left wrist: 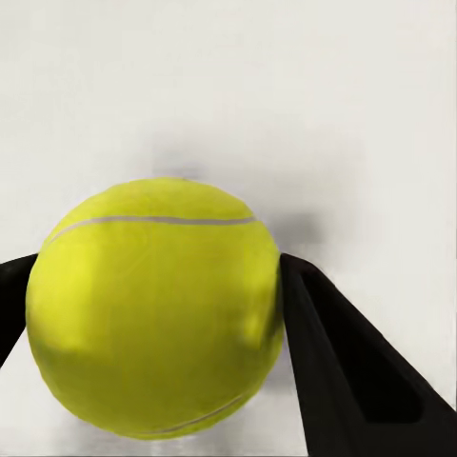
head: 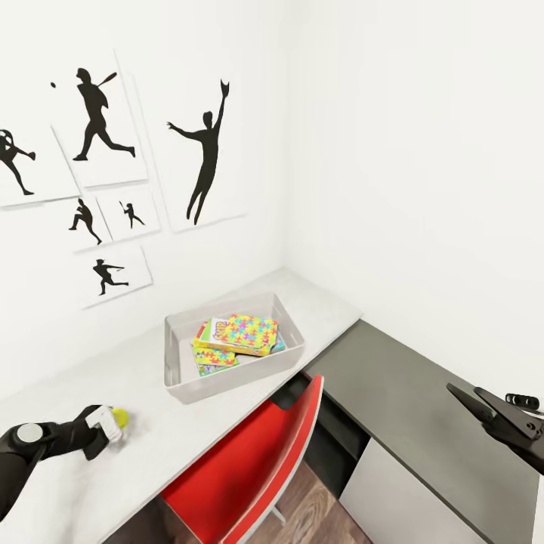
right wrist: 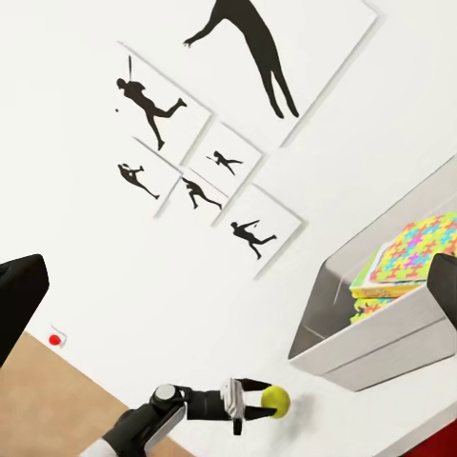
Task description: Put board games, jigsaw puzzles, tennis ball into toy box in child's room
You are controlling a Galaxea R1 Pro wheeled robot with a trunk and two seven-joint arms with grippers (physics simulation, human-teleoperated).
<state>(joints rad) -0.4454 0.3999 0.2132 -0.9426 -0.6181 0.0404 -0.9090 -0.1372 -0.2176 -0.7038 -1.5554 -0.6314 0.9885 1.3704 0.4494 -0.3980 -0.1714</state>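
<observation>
Yellow ball [left wrist: 152, 309] sits pinched between the left gripper [left wrist: 152, 324] jaws; being round, it could squirt out before reaching the box [head: 234, 370].

Left arm: extended low from the lower left of the head view, forearm dark, wrist section pale. Left claw [head: 115, 421] closed on the tennis ball [left wrist: 152, 309], one black finger [left wrist: 333, 371] pressed against each side of it (contact confirmed in the left wrist view). Right arm: enters at the lower right edge. Right claw [head: 483, 399] held with its two fingers spread apart, nothing between them, tips directed toward the left
</observation>
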